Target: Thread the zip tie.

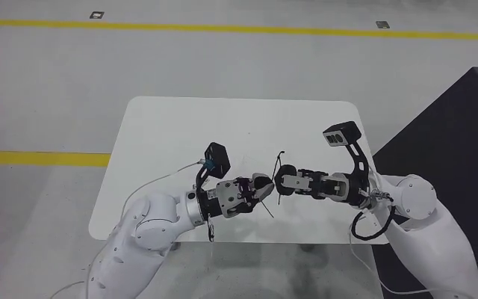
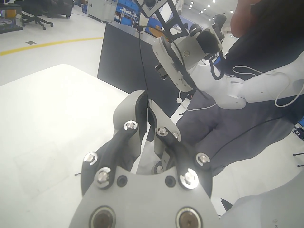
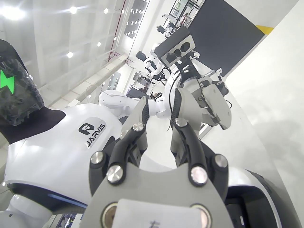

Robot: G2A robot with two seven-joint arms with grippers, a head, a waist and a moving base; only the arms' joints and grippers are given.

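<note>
The zip tie (image 1: 279, 166) is a thin black strap held in the air above the middle of the table, between my two grippers. My left gripper (image 1: 263, 187) is shut on the strap (image 2: 141, 55), which runs straight up out of its fingers (image 2: 133, 110). My right gripper (image 1: 281, 179) faces it from the other side, almost tip to tip. In the right wrist view its fingers (image 3: 178, 105) stand apart, and the strap (image 3: 170, 100) lies along the inner pad of one of them. A black tail pokes out past the right gripper (image 2: 190, 86).
The white table (image 1: 187, 149) lies below both arms. A dark panel (image 1: 441, 127) stands just off its right edge. Both wrist cameras on their brackets (image 1: 342, 136) rise above the grippers.
</note>
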